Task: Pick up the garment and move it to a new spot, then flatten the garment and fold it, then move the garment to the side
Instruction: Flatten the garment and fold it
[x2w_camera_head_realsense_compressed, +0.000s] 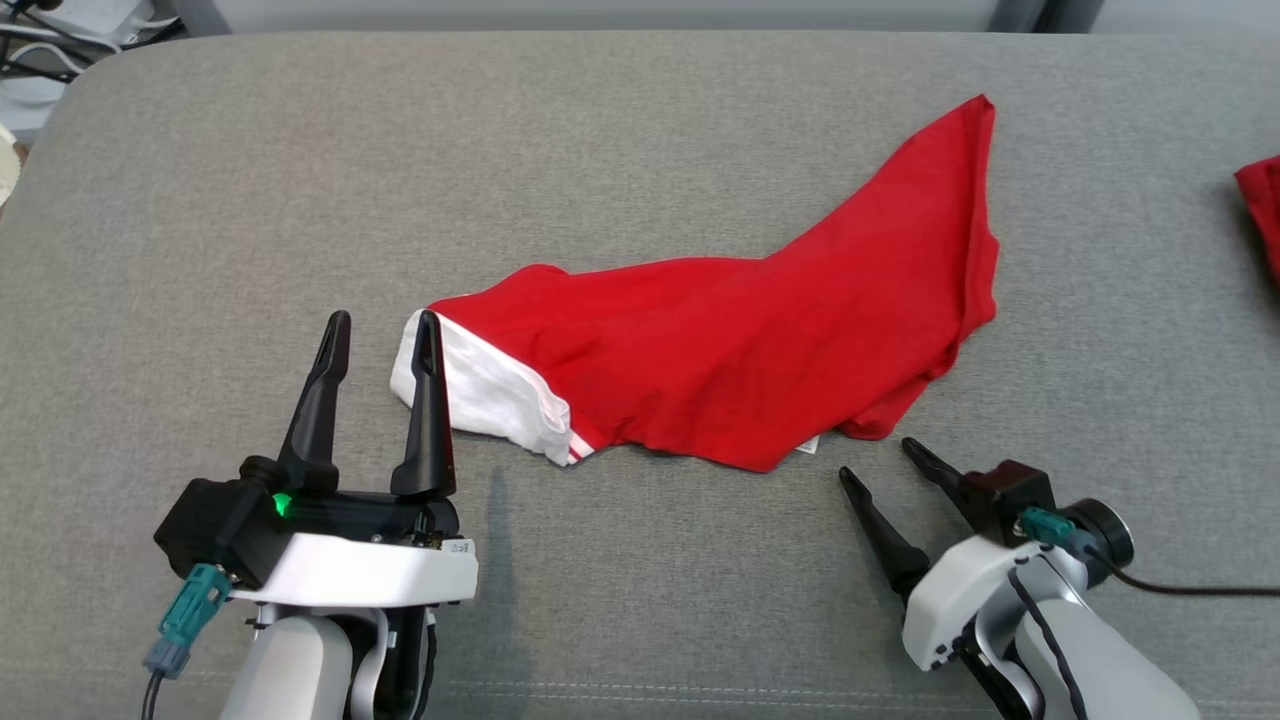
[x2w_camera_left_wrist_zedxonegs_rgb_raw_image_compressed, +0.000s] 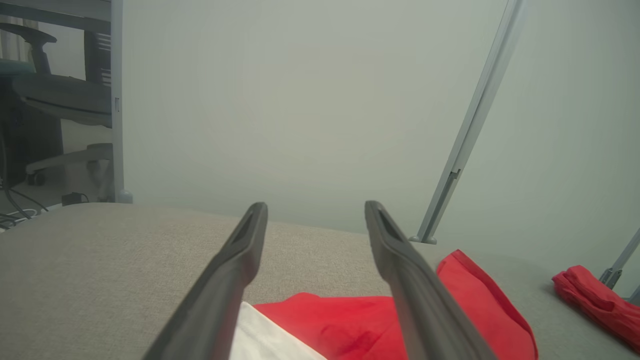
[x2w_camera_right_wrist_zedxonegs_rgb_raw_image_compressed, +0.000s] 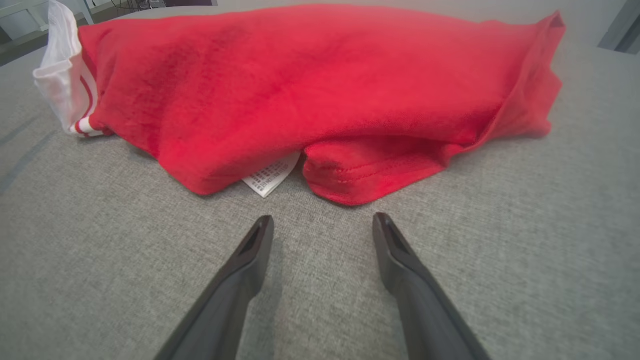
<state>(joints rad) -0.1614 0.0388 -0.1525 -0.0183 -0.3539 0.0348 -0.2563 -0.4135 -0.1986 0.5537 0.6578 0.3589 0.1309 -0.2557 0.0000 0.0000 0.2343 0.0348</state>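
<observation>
Left gripper and right gripper sit beside the red garment, jaws wide open and empty; its care label is unreadable.

Crumpled red-and-white garment, lying loose

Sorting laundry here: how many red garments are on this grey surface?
2. The red-and-white garment lies spread mid-surface; a second red bundle sits at the right edge, cut off by the frame. Others may lie out of view.

We note bright, even light; faint shadow beside the left gripper; left wrist view hazy, edges soft.
</observation>
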